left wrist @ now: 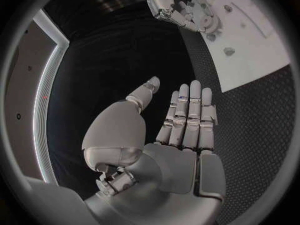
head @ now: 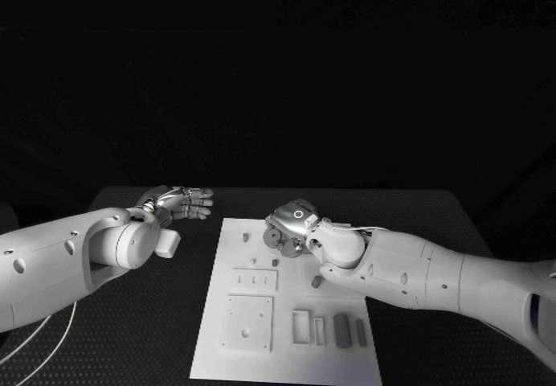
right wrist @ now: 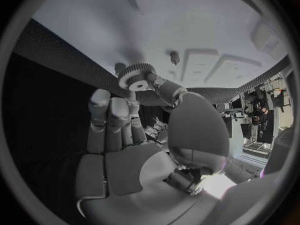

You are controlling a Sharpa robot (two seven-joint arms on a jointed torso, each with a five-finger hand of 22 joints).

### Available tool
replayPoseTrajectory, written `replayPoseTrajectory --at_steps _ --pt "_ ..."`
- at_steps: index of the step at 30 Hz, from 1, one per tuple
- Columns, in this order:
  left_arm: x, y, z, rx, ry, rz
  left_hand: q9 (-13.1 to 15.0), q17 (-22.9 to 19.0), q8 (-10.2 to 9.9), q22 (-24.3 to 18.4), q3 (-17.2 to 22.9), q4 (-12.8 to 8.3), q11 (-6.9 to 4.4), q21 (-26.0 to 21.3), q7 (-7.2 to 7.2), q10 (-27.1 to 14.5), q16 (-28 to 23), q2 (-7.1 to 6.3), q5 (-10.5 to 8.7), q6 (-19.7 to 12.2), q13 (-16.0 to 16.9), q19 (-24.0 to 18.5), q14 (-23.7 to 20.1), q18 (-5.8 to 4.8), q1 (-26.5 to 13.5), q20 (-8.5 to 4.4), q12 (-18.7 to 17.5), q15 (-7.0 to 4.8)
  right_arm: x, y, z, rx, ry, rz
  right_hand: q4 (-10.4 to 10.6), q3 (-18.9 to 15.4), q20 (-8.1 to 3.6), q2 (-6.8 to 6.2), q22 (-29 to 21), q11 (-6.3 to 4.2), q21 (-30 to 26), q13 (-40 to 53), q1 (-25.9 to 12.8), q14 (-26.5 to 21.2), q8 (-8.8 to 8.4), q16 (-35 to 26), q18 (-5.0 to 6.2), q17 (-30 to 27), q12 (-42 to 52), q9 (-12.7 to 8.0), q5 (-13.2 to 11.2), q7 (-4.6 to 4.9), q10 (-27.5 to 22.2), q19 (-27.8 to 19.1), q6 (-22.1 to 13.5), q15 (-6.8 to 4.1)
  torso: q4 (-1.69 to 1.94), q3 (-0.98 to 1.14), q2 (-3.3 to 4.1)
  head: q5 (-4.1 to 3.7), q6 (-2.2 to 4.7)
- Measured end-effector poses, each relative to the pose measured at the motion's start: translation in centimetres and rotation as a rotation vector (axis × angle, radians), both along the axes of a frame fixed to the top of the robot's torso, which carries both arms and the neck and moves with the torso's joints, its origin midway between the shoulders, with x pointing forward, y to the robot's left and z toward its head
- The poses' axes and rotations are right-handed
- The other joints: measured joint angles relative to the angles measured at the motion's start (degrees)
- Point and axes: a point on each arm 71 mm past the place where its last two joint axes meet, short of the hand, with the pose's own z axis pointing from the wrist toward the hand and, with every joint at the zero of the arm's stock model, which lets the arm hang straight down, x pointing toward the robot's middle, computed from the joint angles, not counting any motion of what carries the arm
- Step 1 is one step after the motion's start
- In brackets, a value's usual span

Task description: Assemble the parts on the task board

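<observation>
Parts nearest you, the grey bars [head: 343, 330], lie flat on the task board [head: 232, 354]. Further up, your right robot hand [head: 290, 229] pinches a small gear [right wrist: 134, 77] over the board's far end. It looks rigid, light and toothed, so I'd grip the rim. Left robot hand [head: 180, 201] hovers released, off the board over the table [head: 429, 209].

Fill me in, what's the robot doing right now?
The right hand holds a small gear over the far end of the white board, pinched at its fingertips. The left hand hangs open over the black table beside the board, holding nothing. Other small parts lie on the board's near end.
</observation>
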Motion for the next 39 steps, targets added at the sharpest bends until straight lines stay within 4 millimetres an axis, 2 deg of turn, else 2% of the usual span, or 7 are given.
replayPoseTrajectory --at_steps 10,23,32,39 --pt "0.1 -0.1 0.0 0.001 -0.001 0.0 0.0 0.0 0.0 0.0 0.0 0.0 0.0 0.0 0.0 0.0 -0.2 0.0 0.0 0.0 0.0 0.0 0.0 0.0 0.0 0.0 0.0 0.0 0.2 0.6 -0.3 -0.009 -0.006 0.003 0.0 0.0 0.01 0.0 0.0 0.0 0.0 0.0 0.0 0.0 0.0 0.0 0.0 0.0 0.0 0.0 0.0 -0.05 0.0 0.0 0.1 0.0 0.18 -0.09 -0.02 0.27 -0.02" --pt "0.2 -0.3 0.0 0.001 -0.001 -0.002 0.0 0.1 0.0 0.0 0.0 0.0 0.0 0.0 0.0 0.0 -0.2 0.0 0.0 0.0 0.0 0.0 0.0 0.0 0.0 0.0 0.0 0.0 0.6 1.0 -0.7 -0.019 -0.008 -0.001 0.0 0.0 0.02 -0.3 0.0 0.0 0.0 -0.1 -0.3 0.1 0.42 0.0 0.0 0.0 0.0 0.0 -0.1 0.01 0.0 0.0 0.2 0.1 0.2 -0.15 -0.03 0.68 -0.01" --pt "0.2 -0.5 0.0 0.0 -0.001 -0.005 0.0 0.1 0.0 0.0 0.0 0.0 -0.2 0.0 0.0 -0.2 -0.2 0.0 0.0 0.0 0.0 0.0 0.0 0.0 0.0 0.0 0.0 0.0 0.8 1.5 -0.9 -0.016 -0.012 0.004 -0.3 0.2 0.03 -0.28 0.0 0.0 0.0 -0.2 -0.3 0.1 0.42 0.0 0.0 -0.1 -0.3 0.0 -0.1 0.04 0.0 0.0 0.2 0.1 0.08 -0.14 -0.03 0.86 0.06" --pt "0.2 -0.5 0.0 0.0 -0.001 -0.005 0.0 0.1 0.0 0.0 0.0 0.0 -0.2 0.0 0.0 -0.2 -0.2 0.0 0.0 0.0 0.0 0.0 0.0 0.0 0.0 0.0 0.0 0.0 0.9 1.5 -1.0 -0.008 -0.011 0.01 -0.3 0.2 0.03 -0.27 0.0 0.01 0.0 -0.2 -0.3 0.1 0.4 0.0 0.01 -0.2 -0.3 0.1 -0.1 0.07 0.0 0.0 0.2 0.1 0.14 -0.1 -0.01 0.94 -0.12"
